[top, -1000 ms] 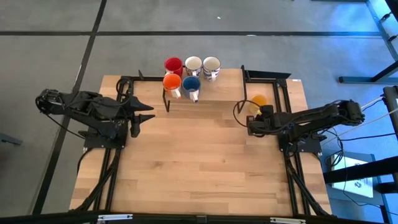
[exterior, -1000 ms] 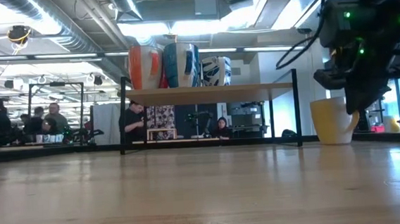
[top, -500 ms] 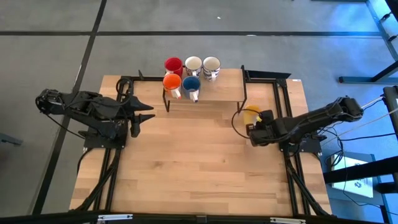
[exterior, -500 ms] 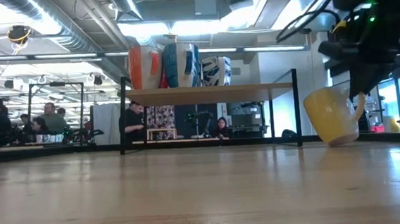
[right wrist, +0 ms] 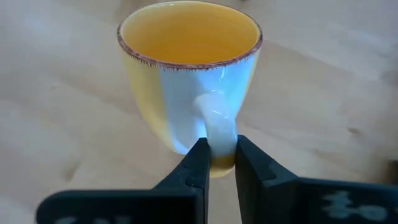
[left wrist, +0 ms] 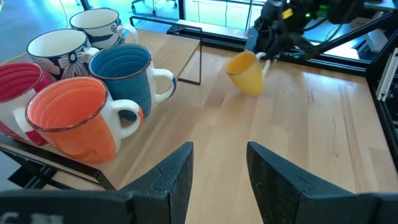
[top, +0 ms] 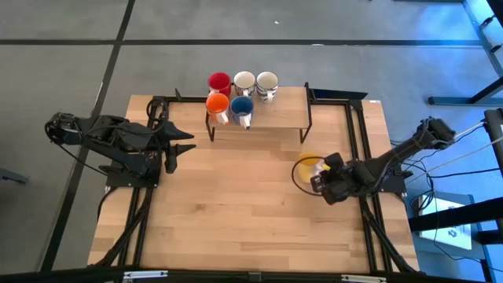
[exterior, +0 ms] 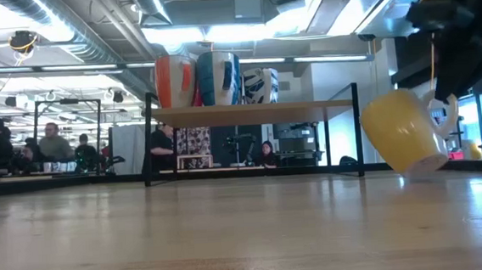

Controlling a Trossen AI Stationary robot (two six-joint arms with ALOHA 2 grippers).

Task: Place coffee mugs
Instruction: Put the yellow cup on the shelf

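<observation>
A yellow mug (top: 309, 167) hangs tilted just over the table's right half, with my right gripper (top: 324, 179) shut on it. The low view shows the yellow mug (exterior: 402, 130) leaning, its rim up and toward the left. Five more mugs stand by their bases on a small raised shelf (top: 277, 118) at the far edge: red (top: 218, 82), two white patterned ones (top: 244, 81) (top: 267, 82), orange (top: 218, 104) and blue (top: 241, 106). My left gripper (top: 187, 143) waits open at the table's left, pointing across the table toward its right side. My right gripper pinches the yellow mug's pale handle (right wrist: 219, 134) between its two fingers, near the handle's lower end. The fingers (right wrist: 198, 163) slant down from above on the table's right side. The mug looks lifted clear of the table and tilted, its open mouth turned away from the gripper.
The shelf's black frame legs (top: 307, 130) stand just beyond the yellow mug. Black rails (top: 357, 134) run along both table sides. Bare wood (top: 244, 204) fills the middle and near part of the table. People sit in the room behind (exterior: 50, 148).
My right gripper has swung toward the table's near edge and risen, tipping more steeply downward, with the yellow mug in its fingers. The mug, which stood upright on the table near the shelf's right leg, now hangs tilted and closer to the near edge.
</observation>
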